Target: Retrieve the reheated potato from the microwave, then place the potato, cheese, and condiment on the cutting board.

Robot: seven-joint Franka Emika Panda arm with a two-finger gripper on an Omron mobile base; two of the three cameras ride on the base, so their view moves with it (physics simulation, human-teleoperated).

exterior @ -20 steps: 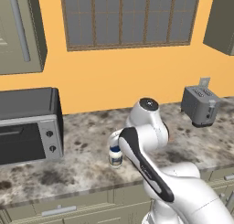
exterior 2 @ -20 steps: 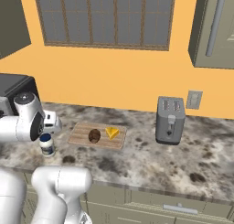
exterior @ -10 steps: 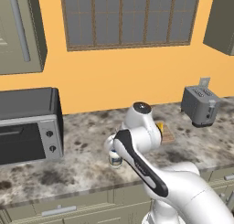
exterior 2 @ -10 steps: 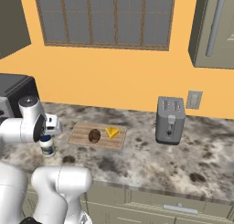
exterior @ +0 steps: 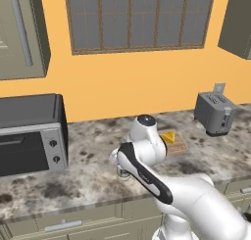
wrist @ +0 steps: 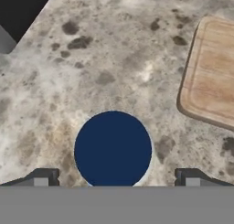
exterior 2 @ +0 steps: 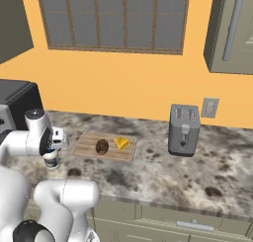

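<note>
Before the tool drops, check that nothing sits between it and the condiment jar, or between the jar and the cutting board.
Nothing visible blocks either. In the hand view the open tool hangs straight over the condiment jar, its fingertips either side of the blue lid. Only bare countertop lies between jar and cutting board, where the potato and cheese already lie.

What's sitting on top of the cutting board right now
The cutting board carries the potato and the cheese side by side. The condiment stands off the board on the counter, below the open claw. The arm hides part of the board in the left base view.
</note>
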